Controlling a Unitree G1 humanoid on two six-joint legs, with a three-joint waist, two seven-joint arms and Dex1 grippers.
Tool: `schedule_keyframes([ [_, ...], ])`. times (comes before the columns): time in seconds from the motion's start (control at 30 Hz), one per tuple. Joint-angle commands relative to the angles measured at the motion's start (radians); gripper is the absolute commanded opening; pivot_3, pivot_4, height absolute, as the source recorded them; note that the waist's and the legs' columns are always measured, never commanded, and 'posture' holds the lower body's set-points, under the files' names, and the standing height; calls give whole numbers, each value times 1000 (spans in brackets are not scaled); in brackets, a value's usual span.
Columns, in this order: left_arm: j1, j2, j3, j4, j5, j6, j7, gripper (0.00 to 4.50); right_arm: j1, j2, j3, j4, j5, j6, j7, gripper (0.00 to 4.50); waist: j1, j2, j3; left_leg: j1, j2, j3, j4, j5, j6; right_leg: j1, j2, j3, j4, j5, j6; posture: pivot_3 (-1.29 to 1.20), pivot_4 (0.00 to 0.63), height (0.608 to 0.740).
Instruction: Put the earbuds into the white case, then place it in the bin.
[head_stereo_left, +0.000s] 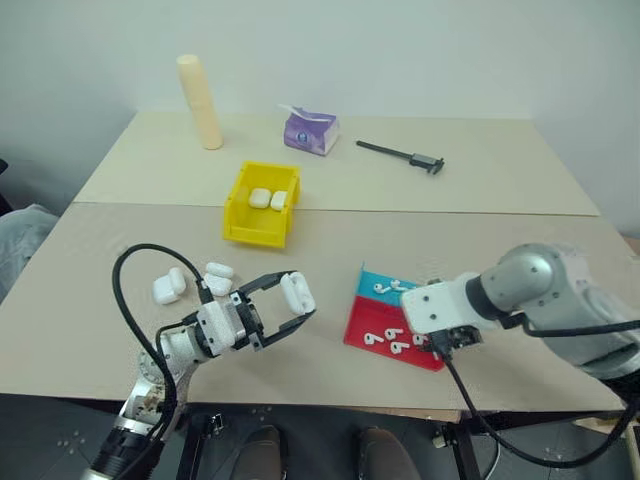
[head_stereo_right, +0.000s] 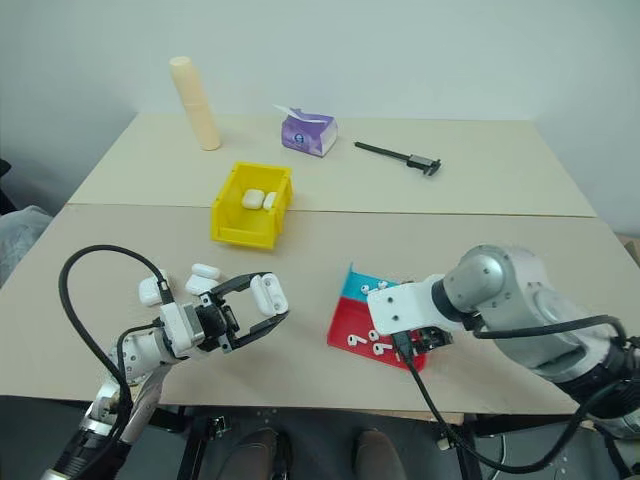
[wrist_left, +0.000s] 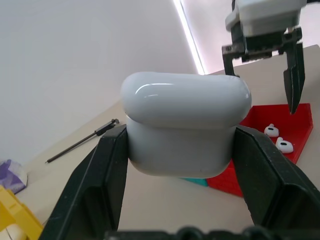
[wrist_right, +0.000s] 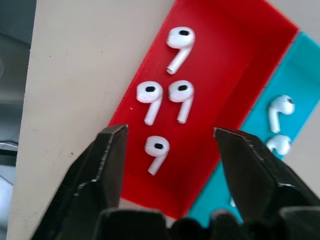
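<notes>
Our left gripper clamps the white case.
Our right gripper hangs apart, empty, over earbuds in the tray.

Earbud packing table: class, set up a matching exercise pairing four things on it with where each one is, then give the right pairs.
Things:
1. white case with its lid open
2. four earbuds
3. two more cases
4. black caliper

Places:
A. in the yellow bin
B. on the far side of the table
C. held in the left hand
D. in the red half of the tray

Pairs: 1-C, 2-D, 3-A, 4-B
</notes>
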Motion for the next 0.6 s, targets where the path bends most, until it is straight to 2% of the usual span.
schedule_keyframes([
  [0.03, 2, 4, 17, -71, -10, 13, -6, 2805, -5, 7, 10, 10, -46, -8, -7, 2377, 0, 1, 0, 0, 0, 0, 0, 0, 0, 0, 0, 0, 0, 0, 0, 0, 150, 740],
  [0.43, 12, 2, 25, -109, 33, 71, 11, 2805, 13, 43, 91, 99, -218, -63, -18, 2377, -2, 1, -1, 0, 0, 0, 1, 0, 0, 0, 0, 0, 0, 0, 0, 0, 150, 740],
  [0.6, 17, 4, 29, -119, 36, 92, 11, 2805, 23, 59, 82, 99, -221, -65, 2, 2377, -2, 1, -1, 1, 0, 0, 1, 0, 0, 1, 1, 0, 0, 0, 0, 0, 150, 740],
])
